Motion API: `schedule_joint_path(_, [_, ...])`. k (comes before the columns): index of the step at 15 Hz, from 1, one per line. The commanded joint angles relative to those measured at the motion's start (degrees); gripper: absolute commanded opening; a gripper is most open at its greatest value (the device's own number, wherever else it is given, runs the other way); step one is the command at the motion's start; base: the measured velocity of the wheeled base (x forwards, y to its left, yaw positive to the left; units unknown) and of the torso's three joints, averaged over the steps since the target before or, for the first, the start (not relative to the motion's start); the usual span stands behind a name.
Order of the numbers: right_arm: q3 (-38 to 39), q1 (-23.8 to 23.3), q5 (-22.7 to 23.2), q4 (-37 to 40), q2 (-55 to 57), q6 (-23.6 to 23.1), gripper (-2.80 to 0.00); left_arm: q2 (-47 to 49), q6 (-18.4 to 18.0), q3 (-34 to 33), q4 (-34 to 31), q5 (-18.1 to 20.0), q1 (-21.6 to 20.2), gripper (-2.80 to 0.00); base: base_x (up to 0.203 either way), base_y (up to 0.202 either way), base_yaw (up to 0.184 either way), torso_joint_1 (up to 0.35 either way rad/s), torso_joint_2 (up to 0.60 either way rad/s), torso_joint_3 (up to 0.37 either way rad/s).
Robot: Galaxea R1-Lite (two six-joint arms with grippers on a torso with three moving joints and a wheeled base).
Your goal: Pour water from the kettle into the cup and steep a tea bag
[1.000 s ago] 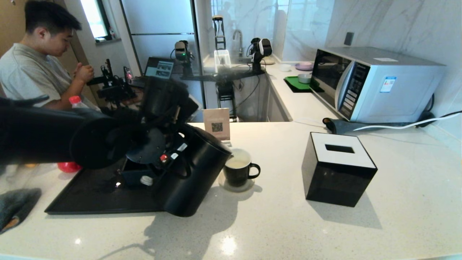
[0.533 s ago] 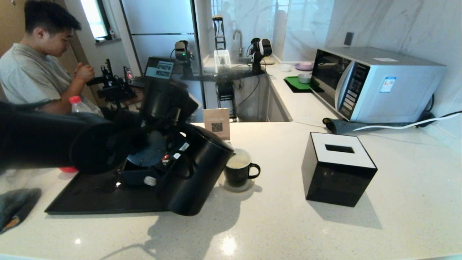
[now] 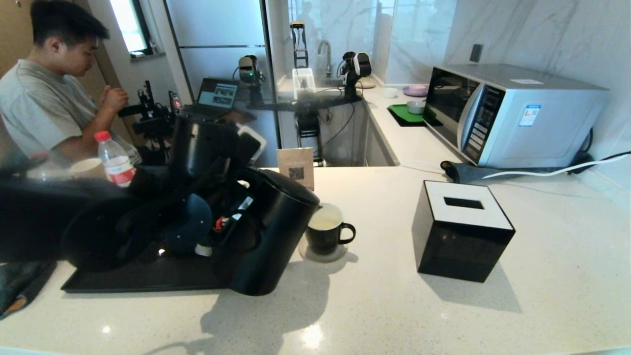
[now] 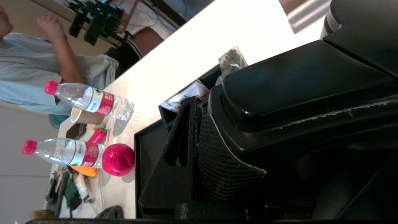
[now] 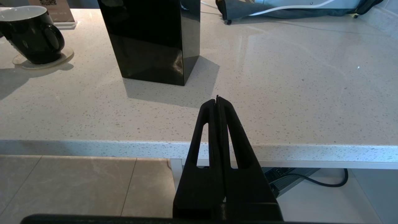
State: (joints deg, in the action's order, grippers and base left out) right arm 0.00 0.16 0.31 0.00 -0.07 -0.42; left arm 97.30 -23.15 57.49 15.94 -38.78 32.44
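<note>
Head view: the kettle [image 3: 273, 231] is held tilted by the left gripper [image 3: 231, 224] at its loop handle, spout end toward 3 o'clock, just beside the cup [image 3: 325, 231]. The cup stands on a coaster [image 3: 323, 254] on the surface [image 3: 394, 305], with the tissue box [image 3: 463, 236] well apart at its 3 o'clock. The kettle base hangs over the edge of the black tray [image 3: 128, 278]. No tea bag is made out.

Left wrist view: the fingers [image 4: 183, 155] are seen clamped on the kettle handle [image 4: 295, 84]; water bottles [image 4: 87, 101] and a red apple [image 4: 118, 159] lie beyond the tray.

Right wrist view: the right gripper [image 5: 217, 102] is parked off the surface edge, fingers together on nothing; the cup shows at 10 o'clock.

Judged: pouring is near its end. The kettle should be righted slowly, spout kept over the cup rim until dripping stops, grip kept firm.
</note>
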Motion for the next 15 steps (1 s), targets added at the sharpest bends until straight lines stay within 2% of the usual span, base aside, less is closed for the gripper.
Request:
schedule_joint_path(1, [0.0,0.02,0.04,0.0,0.07,-0.02,-2.8,-3.2,-0.1,-4.06,4.19,-0.24,-0.01,-2.8,0.0,0.0,0.0,0.0,0.0,0.0])
schedule_joint_path(5, [0.0,0.02,0.04,0.0,0.07,-0.02,-2.8,-7.95,-0.07,-10.93,10.71,-0.01,-0.6,-2.8,0.0,0.0,0.0,0.0,0.0,0.0])
schedule_joint_path(8, [0.0,0.02,0.04,0.0,0.07,-0.02,-2.8,-10.42,-0.08,-15.51,18.47,0.1,-1.85,-2.8,0.0,0.0,0.0,0.0,0.0,0.0])
schedule_joint_path(13, [0.0,0.02,0.04,0.0,0.07,-0.02,-2.8,-13.84,-0.05,-22.51,31.89,0.47,-5.83,-2.8,0.0,0.0,0.0,0.0,0.0,0.0])
schedule_joint_path(15, [0.0,0.02,0.04,0.0,0.07,-0.02,-2.8,-15.45,-0.05,-24.71,35.93,3.08,-8.98,-2.8,0.0,0.0,0.0,0.0,0.0,0.0])
